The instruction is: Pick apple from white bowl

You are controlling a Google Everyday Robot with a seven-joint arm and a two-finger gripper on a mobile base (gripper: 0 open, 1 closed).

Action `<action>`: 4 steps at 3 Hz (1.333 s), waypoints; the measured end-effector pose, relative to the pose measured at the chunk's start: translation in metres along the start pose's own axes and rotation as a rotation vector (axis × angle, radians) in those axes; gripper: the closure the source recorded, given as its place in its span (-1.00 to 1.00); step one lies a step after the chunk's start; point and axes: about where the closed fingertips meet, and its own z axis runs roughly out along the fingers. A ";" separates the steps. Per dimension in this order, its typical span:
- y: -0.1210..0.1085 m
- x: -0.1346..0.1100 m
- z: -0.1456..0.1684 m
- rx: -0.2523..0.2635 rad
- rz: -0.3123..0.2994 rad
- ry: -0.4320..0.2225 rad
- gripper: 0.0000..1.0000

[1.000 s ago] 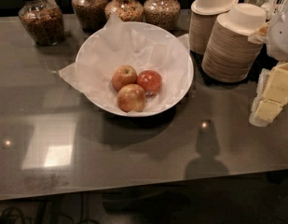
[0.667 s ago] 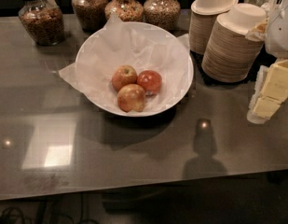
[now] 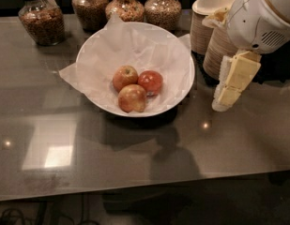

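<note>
The apple (image 3: 150,82) is sitting in the bowl (image 3: 191,76), round, stem end seemingly turned away. The gripper (image 3: 220,102) is hanging right of the bowl, empty and fully open.

We are holding our cream-coloured blocky gripper (image 3: 223,102) at the right of the view, angling it downward and slightly left beneath our rounded white arm housing (image 3: 262,18).

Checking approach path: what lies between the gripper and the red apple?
In the camera view, only the white bowl's right rim and paper lining separate the apple from the gripper, hanging right of the bowl.
</note>
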 end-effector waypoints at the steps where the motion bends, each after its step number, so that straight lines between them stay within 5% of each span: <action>1: 0.000 0.000 -0.003 0.015 0.007 0.009 -1.00; 4: -0.027 -0.022 0.044 0.053 -0.018 -0.202 -1.00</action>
